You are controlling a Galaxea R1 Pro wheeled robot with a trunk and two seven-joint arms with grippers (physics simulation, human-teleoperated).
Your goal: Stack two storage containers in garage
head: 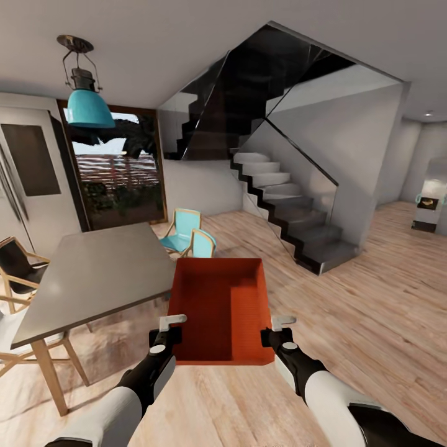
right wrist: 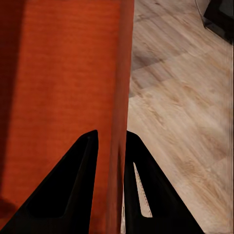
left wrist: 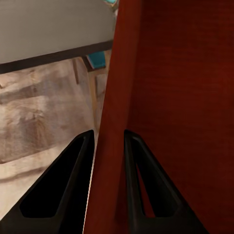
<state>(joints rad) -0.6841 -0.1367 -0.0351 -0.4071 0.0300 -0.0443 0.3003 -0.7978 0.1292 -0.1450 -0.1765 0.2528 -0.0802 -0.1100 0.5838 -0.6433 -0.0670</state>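
Storage container (head: 220,307) — orange-red, open-topped, carried level above the light plank floor (head: 372,310), dead centre ahead of the robot. Left gripper (head: 166,335) clamped on its left wall, one finger (left wrist: 63,190) outside, one inside; jaws narrow, holding the wall. Right gripper (head: 277,335) pinched on the right wall likewise, fingers (right wrist: 66,185) straddling the rim. Grey dining table (head: 93,273) at ten o'clock, near the container. Teal chairs (head: 189,233) at twelve o'clock, beyond it. Dark staircase (head: 292,211) at one o'clock — well apart. Teal pendant lamp (head: 87,105) hung high at eleven o'clock.
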